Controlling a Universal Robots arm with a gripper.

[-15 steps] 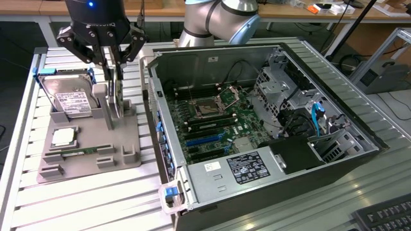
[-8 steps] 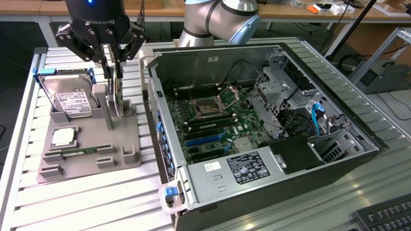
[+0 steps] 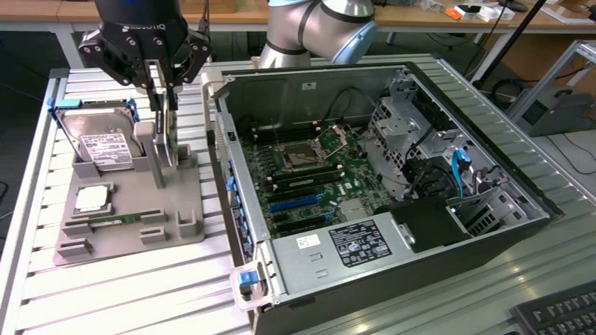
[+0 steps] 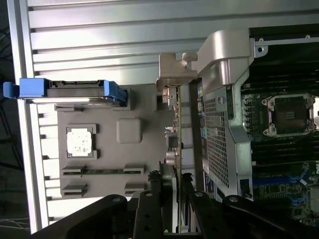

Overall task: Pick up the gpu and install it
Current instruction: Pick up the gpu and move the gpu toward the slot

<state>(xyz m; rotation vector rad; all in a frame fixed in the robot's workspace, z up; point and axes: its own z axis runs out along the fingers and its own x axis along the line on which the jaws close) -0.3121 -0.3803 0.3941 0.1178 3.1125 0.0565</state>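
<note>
The gpu is a thin dark card standing on edge in a slot of the grey holder tray, on the exterior view's left. My gripper hangs straight over it, and its black fingers clamp the card's upper edge from both sides. In the wrist view the gpu runs away from my gripper, edge on, with its silvery bracket at the far end. The card's lower edge still sits down in the holder.
An open computer case lies beside the tray, with the motherboard and its blue card slots exposed. The tray also holds a hard drive, a square processor chip and a green memory stick. The case wall stands close to the card.
</note>
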